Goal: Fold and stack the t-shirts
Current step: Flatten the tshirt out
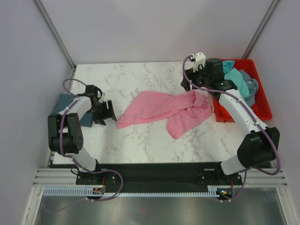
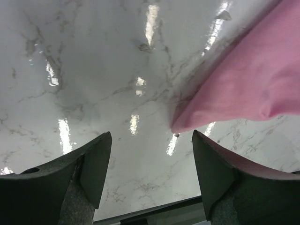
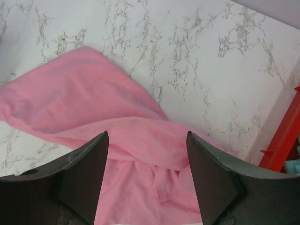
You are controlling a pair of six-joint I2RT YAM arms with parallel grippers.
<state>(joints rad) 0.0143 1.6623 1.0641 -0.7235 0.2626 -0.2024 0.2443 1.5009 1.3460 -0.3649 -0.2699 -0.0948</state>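
Note:
A pink t-shirt (image 1: 161,108) lies crumpled across the middle of the marble table (image 1: 140,140). My left gripper (image 1: 107,113) stands open just left of the shirt's left corner. In the left wrist view the open gripper (image 2: 151,134) holds nothing, with the pink corner (image 2: 243,79) ahead to the right. My right gripper (image 1: 192,87) hovers open over the shirt's right end. In the right wrist view the gripper (image 3: 146,134) is spread above the rumpled pink cloth (image 3: 93,98) and grips nothing. A slate-blue t-shirt (image 1: 61,104) lies at the table's left edge, partly under my left arm.
A red crate (image 1: 260,101) stands at the right edge of the table, and its corner (image 3: 284,140) shows in the right wrist view. It holds a turquoise t-shirt (image 1: 233,74) and a grey-blue one (image 1: 251,87). Walls enclose the table at the back and sides.

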